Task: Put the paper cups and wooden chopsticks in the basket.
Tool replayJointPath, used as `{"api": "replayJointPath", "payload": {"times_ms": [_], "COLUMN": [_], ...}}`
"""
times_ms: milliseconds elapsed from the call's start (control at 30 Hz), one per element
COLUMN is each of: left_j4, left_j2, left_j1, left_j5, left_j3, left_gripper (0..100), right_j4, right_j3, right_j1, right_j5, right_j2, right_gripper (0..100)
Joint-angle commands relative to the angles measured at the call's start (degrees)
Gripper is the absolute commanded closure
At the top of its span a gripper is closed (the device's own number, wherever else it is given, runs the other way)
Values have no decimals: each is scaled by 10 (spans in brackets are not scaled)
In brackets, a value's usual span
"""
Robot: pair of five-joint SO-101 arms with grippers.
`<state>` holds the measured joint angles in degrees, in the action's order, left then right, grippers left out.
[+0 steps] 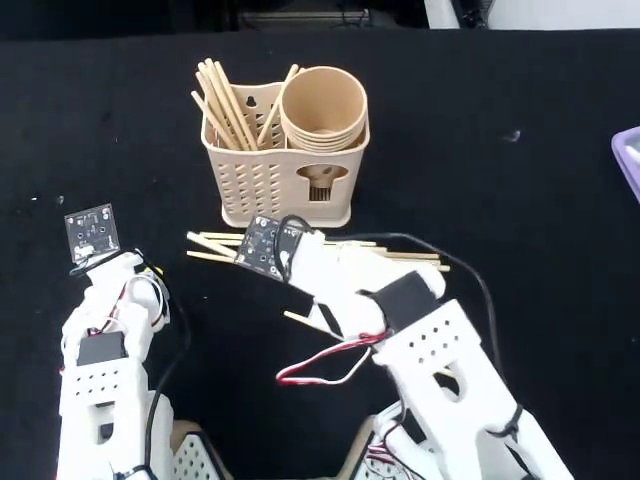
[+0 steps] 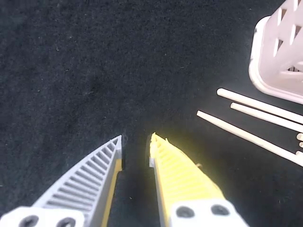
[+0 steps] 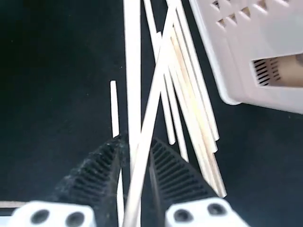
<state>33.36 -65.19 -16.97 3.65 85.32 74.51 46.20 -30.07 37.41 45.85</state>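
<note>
We see loose chopsticks on desk, just near of basket, long axis left-right. Directly over them right hand, narrow, two sticks between fingers; we judge them gripped. Farther left, left hand, slightly parted, empty. Basket lies on far side of right hand.

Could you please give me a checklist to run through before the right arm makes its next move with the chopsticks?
1. Grip: right hand closed on two chopsticks - ok.
2. Those chopsticks lifted clear of the table - cannot tell.
3. Basket upright, with room beside the chopsticks already in it - ok.
4. Paper cups stacked inside the basket - ok.
5. Left hand empty, over bare table, away from the basket - ok.
6. Table cleared - not ok; loose chopsticks lie in front of the basket.
</note>
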Motion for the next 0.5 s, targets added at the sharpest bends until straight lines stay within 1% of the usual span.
{"api": "replayJointPath", "payload": {"times_ms": [0, 233, 467], "left_j4": [-11, -11, -11], "left_j2": [-7, -7, -7], "left_j1": [0, 0, 0], "left_j5": [-4, -4, -4], "left_j3": [-5, -5, -5], "left_gripper": [891, 891, 891], "right_j4": [-40, -92, -97], "right_j3": [46, 117, 131], "right_j1": [-4, -4, -3], "right_j5": [-2, -1, 0], "right_j2": [15, 15, 15], "right_gripper": [988, 988, 988]}}
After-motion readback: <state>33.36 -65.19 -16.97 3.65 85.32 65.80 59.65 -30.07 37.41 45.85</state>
